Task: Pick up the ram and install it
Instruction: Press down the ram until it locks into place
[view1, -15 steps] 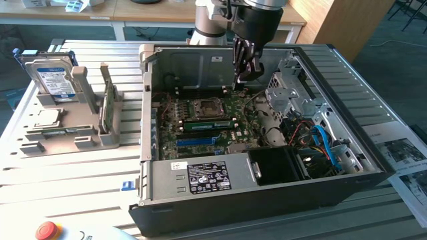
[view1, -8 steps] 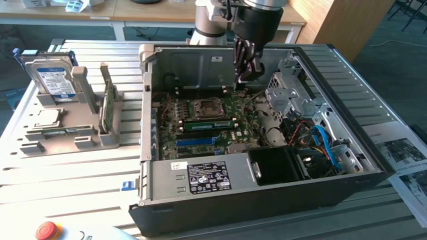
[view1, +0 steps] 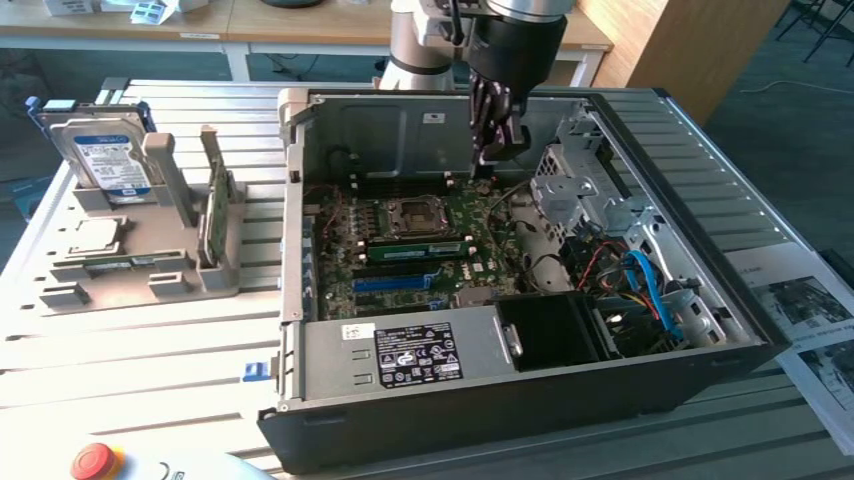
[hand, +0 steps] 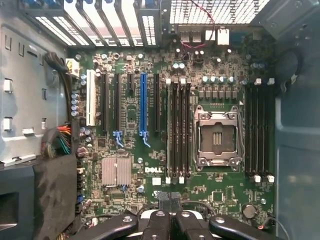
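Racks and spare parts sit at the exterior view's left: a grey holder (view1: 147, 270) on the table carries the silver hard drive (view1: 104, 160) and an upright green card (view1: 210, 195), both well apart from the arm.

Moving right into the open computer case (view1: 534, 400), a long, narrow green stick, which appears to be the ram (view1: 420, 248), stands on the motherboard just beside the CPU socket (view1: 411, 215), between that socket and the blue slot (view1: 398, 284). Its long axis runs across the exterior view, roughly parallel to the blue slot. It looks seated in the memory slots rather than lying loose, though that is a judgement. In the wrist view the slot bank (hand: 179, 130) next to the socket is seen from straight above, and whether a stick fills it cannot be told.

Further right, the gripper (view1: 491, 150) hangs inside the case near its back wall, so the ram lies below it, toward the exterior view's left and nearer the camera. The fingers (hand: 164, 206) are pressed together, pinching nothing visible and touching no part of the board.
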